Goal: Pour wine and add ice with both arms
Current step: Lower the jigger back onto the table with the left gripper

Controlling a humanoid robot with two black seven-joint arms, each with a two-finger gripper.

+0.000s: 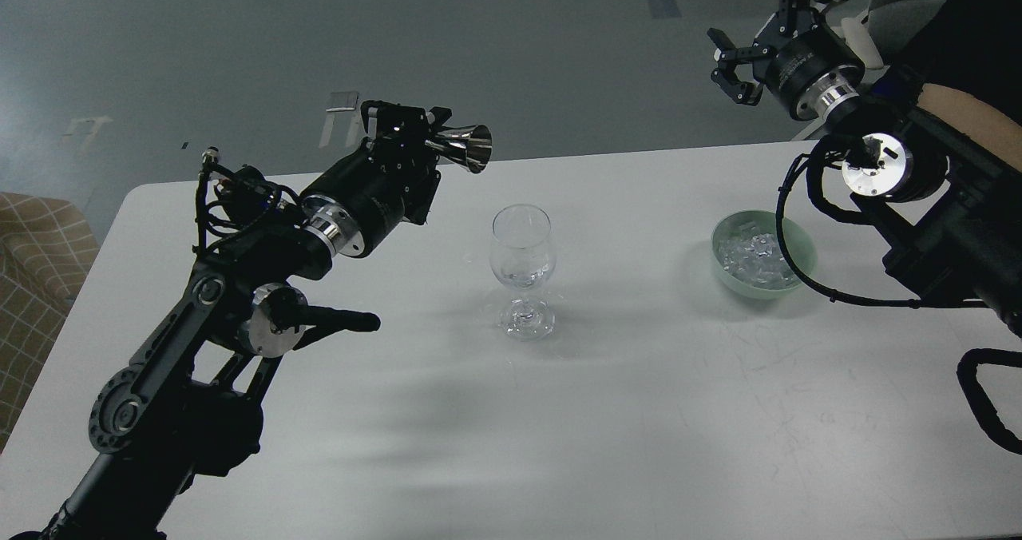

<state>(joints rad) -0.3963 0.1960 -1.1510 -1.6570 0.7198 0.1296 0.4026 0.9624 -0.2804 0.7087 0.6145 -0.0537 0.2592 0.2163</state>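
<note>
A clear stemmed glass (pixel 523 272) stands upright mid-table with a little glittering content low in its bowl. My left gripper (pixel 423 134) is shut on a silver double-cone jigger (pixel 463 142), held on its side above and to the left of the glass, mouth pointing right. A pale green bowl (pixel 803 256) at the right holds the ice (pixel 750 256), a whitish heap of clear cubes. My right gripper (pixel 728 67) is open and empty, raised beyond the table's far edge, above the bowl.
The white table (pixel 639 412) spans the view. A plaid seat (pixel 32 260) stands off the table's left edge. My right arm's cable (pixel 798 276) loops down beside the bowl. Grey floor lies beyond the far edge.
</note>
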